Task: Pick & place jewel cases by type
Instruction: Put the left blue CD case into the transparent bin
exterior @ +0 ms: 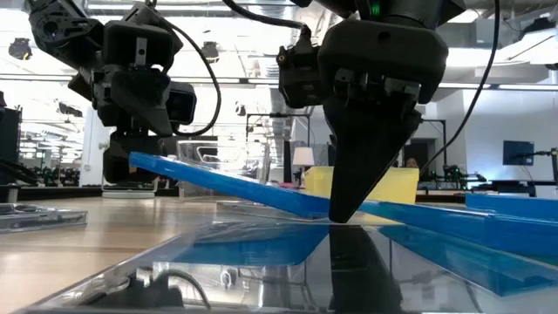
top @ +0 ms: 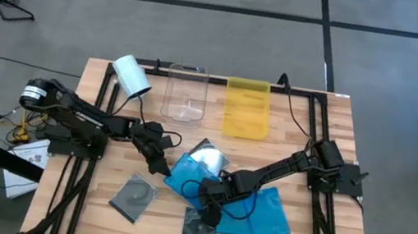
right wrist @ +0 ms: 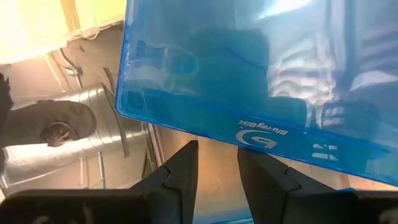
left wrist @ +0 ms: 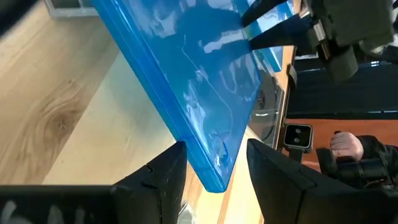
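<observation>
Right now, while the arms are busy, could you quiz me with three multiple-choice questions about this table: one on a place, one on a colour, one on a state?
1. Where is the yellow tray?
A. Under the cases
B. Beside the clear tray
C. On the floor

2. What colour is the jewel case between the left gripper's fingers?
A. Blue
B. Grey
C. Red

3. How does that case sit?
A. Flat on the table
B. Standing upright
C. Tilted, one edge lifted

Answers:
1 B: the high view shows the two trays side by side.
2 A: the left wrist view shows translucent blue plastic between the fingers.
3 C: the low view shows it sloping up towards the left gripper.
</observation>
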Available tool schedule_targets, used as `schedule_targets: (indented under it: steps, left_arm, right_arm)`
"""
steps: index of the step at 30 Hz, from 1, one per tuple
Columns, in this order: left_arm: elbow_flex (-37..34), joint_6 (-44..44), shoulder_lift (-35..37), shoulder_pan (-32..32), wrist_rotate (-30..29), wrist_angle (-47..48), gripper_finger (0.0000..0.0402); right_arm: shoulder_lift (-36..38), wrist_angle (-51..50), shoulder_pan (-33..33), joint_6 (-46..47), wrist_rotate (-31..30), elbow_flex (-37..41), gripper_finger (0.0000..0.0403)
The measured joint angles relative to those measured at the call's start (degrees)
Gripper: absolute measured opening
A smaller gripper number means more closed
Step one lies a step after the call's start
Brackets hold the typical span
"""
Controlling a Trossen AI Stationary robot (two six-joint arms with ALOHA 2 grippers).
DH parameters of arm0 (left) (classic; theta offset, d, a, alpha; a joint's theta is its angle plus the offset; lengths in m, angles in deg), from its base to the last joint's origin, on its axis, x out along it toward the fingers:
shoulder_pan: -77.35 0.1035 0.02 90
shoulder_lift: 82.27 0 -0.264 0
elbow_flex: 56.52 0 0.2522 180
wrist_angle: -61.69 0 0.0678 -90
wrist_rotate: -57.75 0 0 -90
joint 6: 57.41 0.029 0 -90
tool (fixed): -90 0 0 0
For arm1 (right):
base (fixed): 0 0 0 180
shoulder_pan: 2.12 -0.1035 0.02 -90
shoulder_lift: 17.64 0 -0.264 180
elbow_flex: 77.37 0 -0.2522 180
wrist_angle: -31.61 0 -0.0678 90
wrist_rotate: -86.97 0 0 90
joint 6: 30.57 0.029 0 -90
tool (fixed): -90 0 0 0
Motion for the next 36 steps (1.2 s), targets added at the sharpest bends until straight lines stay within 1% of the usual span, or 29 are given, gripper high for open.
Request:
schedule_targets:
  steps: [5, 13, 19, 24, 32, 36]
  left_arm:
    - [0.00, 0.00, 0.00, 0.00, -0.37, -0.01, 0.0160]
    - [0.00, 0.39, 0.00, -0.11, 5.32, -1.62, 0.0160]
    - [0.00, 0.62, 0.00, -0.08, 6.02, -2.07, 0.0160]
    - [0.00, 0.61, 0.00, -0.07, 3.43, -1.22, 0.0160]
    - [0.09, 1.56, -0.13, 0.07, -4.01, 7.52, 0.0160]
    - [0.11, 1.79, -0.13, 0.04, -4.96, 8.55, 0.0160]
  right_arm:
    - [0.00, 0.00, 0.02, -0.04, -0.02, 0.00, 0.0107]
    - [0.00, -1.05, 0.15, -0.11, -2.16, 0.00, 0.0107]
    - [0.00, -1.17, 0.20, -0.38, -2.66, 0.00, 0.0107]
    - [0.00, -1.40, 0.17, -0.18, -3.31, 0.00, 0.0107]
    - [0.07, 1.16, 0.20, -0.66, -3.98, -0.22, 0.0107]
    - [0.17, 1.64, 0.27, -1.07, -4.05, -0.24, 0.0107]
